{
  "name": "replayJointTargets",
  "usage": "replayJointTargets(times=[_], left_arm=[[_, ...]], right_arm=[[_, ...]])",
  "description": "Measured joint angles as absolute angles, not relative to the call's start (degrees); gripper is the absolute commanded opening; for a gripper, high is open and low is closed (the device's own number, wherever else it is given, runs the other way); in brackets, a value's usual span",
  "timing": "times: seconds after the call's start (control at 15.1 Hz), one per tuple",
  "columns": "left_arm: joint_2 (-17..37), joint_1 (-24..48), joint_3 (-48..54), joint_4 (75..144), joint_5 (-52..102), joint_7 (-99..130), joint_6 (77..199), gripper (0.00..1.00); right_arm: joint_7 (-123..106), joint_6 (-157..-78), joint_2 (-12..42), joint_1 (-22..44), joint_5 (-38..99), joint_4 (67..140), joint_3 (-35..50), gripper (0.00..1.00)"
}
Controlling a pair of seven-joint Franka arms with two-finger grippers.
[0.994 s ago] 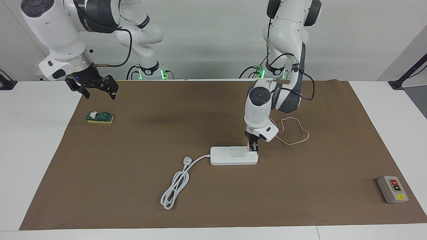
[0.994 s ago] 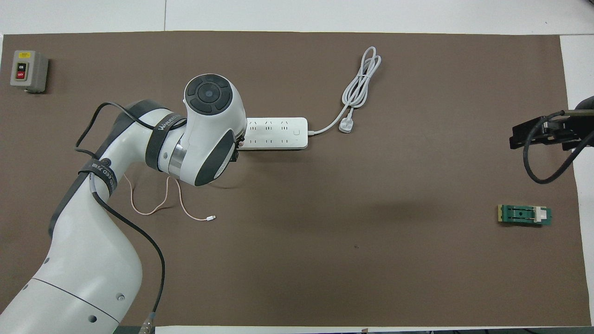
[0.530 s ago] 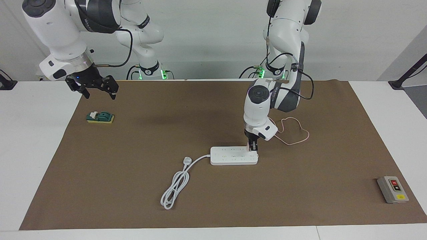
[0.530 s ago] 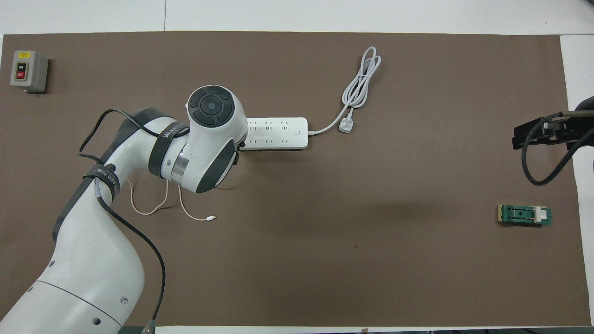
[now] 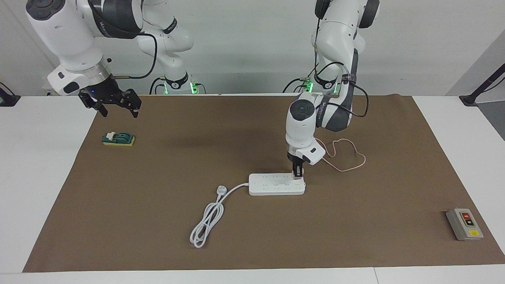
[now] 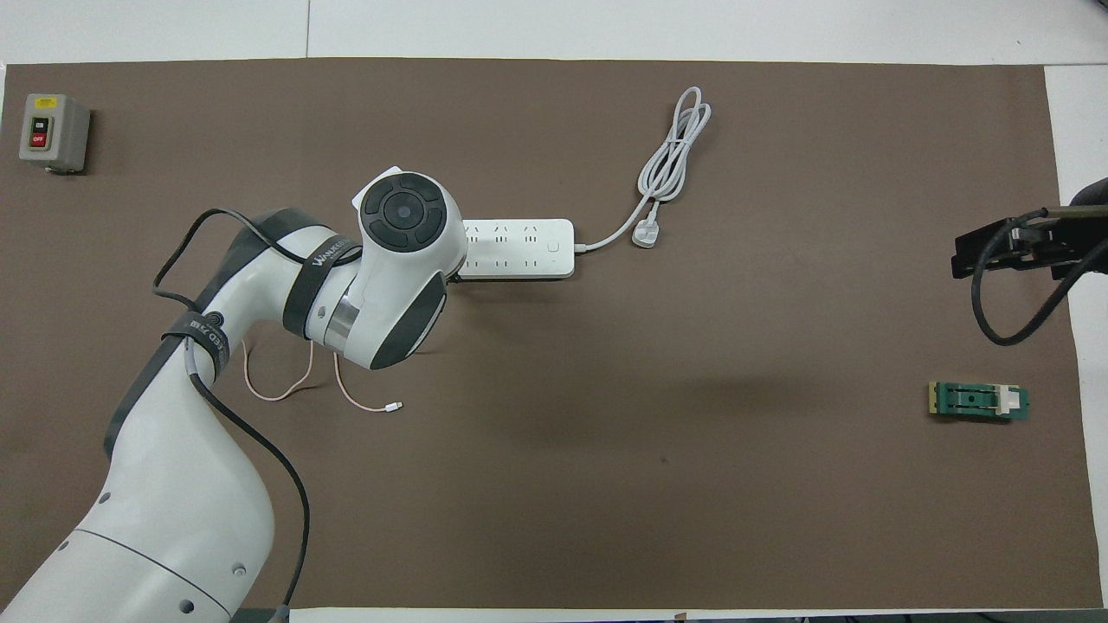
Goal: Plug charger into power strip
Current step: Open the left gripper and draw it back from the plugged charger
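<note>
Closest to the robots on my feed, the right arm waits with its gripper [image 5: 117, 109] up in the air over the edge of the brown paper mat [image 5: 252, 244] at the right arm's end of the surface. Its black fingers [image 5: 134, 111] stand apart with nothing between them. On the mat just below it lies a small green and yellow block with a white piece [image 5: 118, 139].

Toward the left arm's end, the thin pink cable of the pale pink charger [image 5: 364, 159] lies in a loose loop on the mat. Its small connector rests nearer to the robots than the long flat white power strip [image 5: 276, 184].

The left arm reaches forward and points steeply down. The left gripper [image 5: 298, 172] is right at the end of the power strip that lies toward the left arm's end of the surface. The fingers hide most of the charger's cube there. They are opening, but I cannot tell whether the cube is seated in a socket. From overhead the wrist covers that end of the strip.

The strip lies flat near the middle of the mat. Its thick white cord [image 5: 205, 225] leaves the end toward the right arm, passes the white plug [image 5: 221, 191] and ends in a loose coil farther from the robots.

A grey box with red and yellow buttons [image 5: 464, 224] sits at the corner of the mat farthest from the robots, toward the left arm's end.
</note>
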State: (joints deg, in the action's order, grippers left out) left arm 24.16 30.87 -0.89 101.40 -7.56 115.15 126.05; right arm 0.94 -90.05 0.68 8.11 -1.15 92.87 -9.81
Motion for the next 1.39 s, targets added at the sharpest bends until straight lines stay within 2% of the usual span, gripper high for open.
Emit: replayJointTargets(times=[0.27, 0.73, 1.39], left_arm=[[22.5, 30.67, -1.03, 99.81, -7.42, 113.79, 122.75, 1.0], [14.02, 29.66, -1.4, 99.3, -6.81, 108.17, 115.63, 1.0], [5.08, 18.83, -1.72, 97.57, -3.85, 77.77, 107.32, 1.0]], right_arm=[[0.94, -90.05, 0.68, 8.11, -1.14, 92.88, -9.81, 1.0], [0.94, -90.02, 0.68, 8.11, -1.14, 92.88, -9.82, 1.0], [0.94, -90.02, 0.68, 8.1, -1.14, 92.88, -9.82, 1.0]])
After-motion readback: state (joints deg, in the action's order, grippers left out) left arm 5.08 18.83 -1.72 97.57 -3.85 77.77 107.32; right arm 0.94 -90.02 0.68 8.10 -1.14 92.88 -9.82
